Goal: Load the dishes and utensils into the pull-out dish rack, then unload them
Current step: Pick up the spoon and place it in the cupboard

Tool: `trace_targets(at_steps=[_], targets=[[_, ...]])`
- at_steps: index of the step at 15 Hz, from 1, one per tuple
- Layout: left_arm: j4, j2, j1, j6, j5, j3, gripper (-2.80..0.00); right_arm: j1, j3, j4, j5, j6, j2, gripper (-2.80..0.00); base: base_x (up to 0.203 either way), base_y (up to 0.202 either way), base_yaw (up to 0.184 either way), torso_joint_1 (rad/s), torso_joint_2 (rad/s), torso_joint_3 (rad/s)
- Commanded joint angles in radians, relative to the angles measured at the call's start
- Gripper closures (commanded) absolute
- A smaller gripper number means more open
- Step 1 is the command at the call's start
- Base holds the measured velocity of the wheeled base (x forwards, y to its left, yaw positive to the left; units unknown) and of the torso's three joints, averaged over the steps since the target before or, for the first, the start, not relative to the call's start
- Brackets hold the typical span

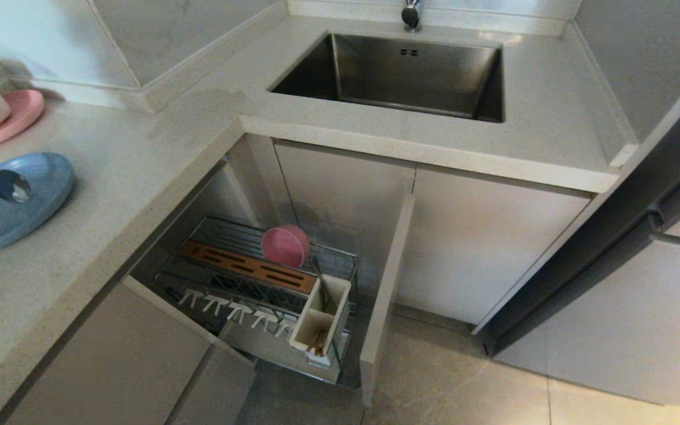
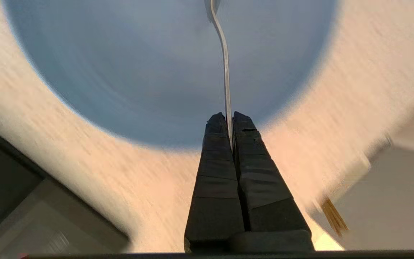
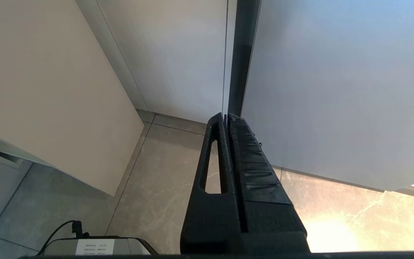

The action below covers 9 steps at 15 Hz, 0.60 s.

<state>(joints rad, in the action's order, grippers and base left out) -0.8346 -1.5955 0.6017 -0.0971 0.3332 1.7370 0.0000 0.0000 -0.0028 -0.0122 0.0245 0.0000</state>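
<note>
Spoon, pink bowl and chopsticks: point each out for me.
spoon [image 1: 12, 186], head view, on its bowl end.
pink bowl [image 1: 285, 246], head view, on its underside.
chopsticks [image 1: 317, 342], head view, on the ends in the utensil box.

Speckled light tabletop [image 1: 139, 153] wraps an L around the corner, steel sink [image 1: 399, 77] sunk into its far run. On its left stretch: blue plate [image 1: 27, 206] near the front edge, pink plate [image 1: 12, 121] further back near the wall, close to each other. Below it, the pull-out dish rack [image 1: 257, 289] stands drawn out over the grey tiled floor [image 1: 464, 383], carrying the pink bowl [image 1: 285, 246] on edge and a white utensil box [image 1: 322, 321].
</note>
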Motion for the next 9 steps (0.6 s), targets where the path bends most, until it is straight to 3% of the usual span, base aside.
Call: trace_targets(at_steps=[1,4,9], targets=[[-0.032,0.064,-0.028,-0.002,0.001,-0.007,0.0,0.0,0.0,0.0,0.0,0.0,0.0,0.0,0.0,0.0,0.0,0.0,0.0,0.0],[-0.111,0.13,-0.076,-0.004,0.002,-0.016,0.0,0.0,0.0,0.0,0.0,0.0,0.002,0.0,0.0,0.0,0.0,0.0,0.0,0.0],[-0.121,0.227,-0.088,-0.004,-0.003,-0.047,0.0,0.0,0.0,0.0,0.0,0.0,0.002,0.0,0.0,0.0,0.0,0.0,0.0,0.0]])
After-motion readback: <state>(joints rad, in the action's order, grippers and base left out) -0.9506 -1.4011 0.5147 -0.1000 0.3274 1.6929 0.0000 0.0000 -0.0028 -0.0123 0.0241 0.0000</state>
